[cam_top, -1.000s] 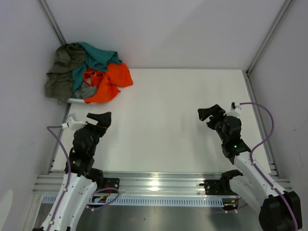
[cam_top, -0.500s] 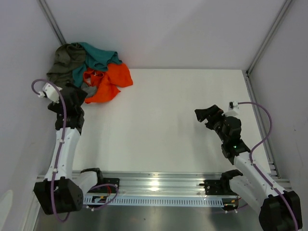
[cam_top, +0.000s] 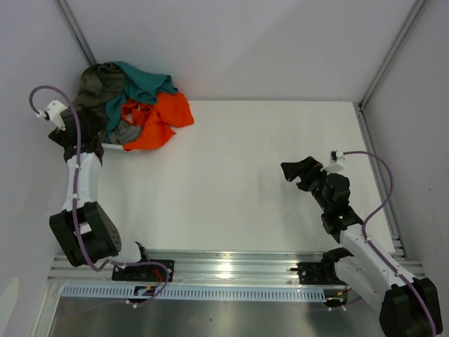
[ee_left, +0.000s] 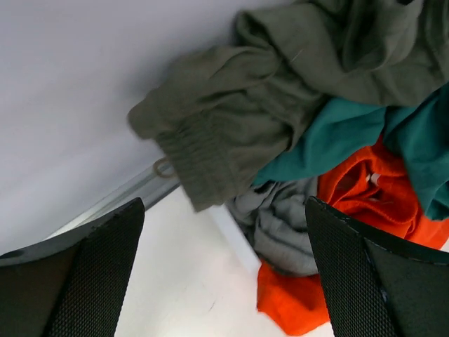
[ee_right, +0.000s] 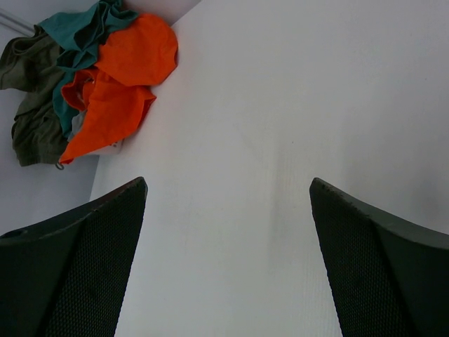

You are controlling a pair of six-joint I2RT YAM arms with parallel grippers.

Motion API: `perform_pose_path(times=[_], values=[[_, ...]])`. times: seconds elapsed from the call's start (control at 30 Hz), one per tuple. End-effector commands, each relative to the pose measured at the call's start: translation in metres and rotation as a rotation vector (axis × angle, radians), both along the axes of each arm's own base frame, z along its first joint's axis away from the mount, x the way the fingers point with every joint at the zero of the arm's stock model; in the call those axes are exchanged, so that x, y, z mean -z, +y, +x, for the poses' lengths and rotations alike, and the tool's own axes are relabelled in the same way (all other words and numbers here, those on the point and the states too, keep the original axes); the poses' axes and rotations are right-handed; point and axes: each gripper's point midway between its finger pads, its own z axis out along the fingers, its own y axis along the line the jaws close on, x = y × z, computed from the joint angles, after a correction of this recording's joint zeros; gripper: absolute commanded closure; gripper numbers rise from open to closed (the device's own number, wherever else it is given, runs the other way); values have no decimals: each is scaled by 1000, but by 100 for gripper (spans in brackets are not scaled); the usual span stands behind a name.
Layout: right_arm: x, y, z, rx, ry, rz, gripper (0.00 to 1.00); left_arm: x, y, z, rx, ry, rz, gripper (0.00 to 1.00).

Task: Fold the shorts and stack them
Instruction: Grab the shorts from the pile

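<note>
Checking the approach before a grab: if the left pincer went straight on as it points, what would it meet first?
Probably the olive-green shorts, whose ribbed edge sits centred ahead of the left pincer; the grey shorts lie just beside it, though depth is unclear.

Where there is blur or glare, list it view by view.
Top external: sharp, even light, glare on the metal rail. Left wrist: olive shorts slightly smeared, left fingers dark and soft. Right wrist: right fingers soft, table evenly lit.
</note>
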Motion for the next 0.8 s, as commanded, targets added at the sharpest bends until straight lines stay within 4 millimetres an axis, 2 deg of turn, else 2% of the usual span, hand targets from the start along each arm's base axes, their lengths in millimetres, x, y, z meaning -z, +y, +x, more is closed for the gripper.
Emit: perform_pose_path(times=[0.0,0.07,0.13,0.2,0.23,0.33,0.43,0.53,0.57,0.67,0.77], values=[[-16,4,3,-13,-70,0,0,-31,8,23,43,-43,46,2],[-14,6,4,-20,-69,-2,0,-27,20,32,26,-1,31,1],[-15,9,4,-32,-70,0,0,-6,32,42,9,64,-13,1],[-16,11,3,-41,-66,3,1,4,42,44,11,85,-86,1],[-18,12,3,-44,-71,3,0,17,47,45,5,96,-121,2],[-21,11,2,-40,-82,1,1,25,61,37,-27,58,-158,3],[-22,10,0,-40,-87,-1,0,22,74,34,-62,58,-99,3],[-20,12,0,-46,-82,0,0,28,78,42,-12,119,-68,5],[-20,13,0,-52,-79,3,0,21,83,53,14,125,-45,8],[-20,14,0,-58,-79,5,0,37,94,46,4,238,-37,8],[-22,16,-1,-67,-84,9,0,45,101,48,0,213,-56,9]])
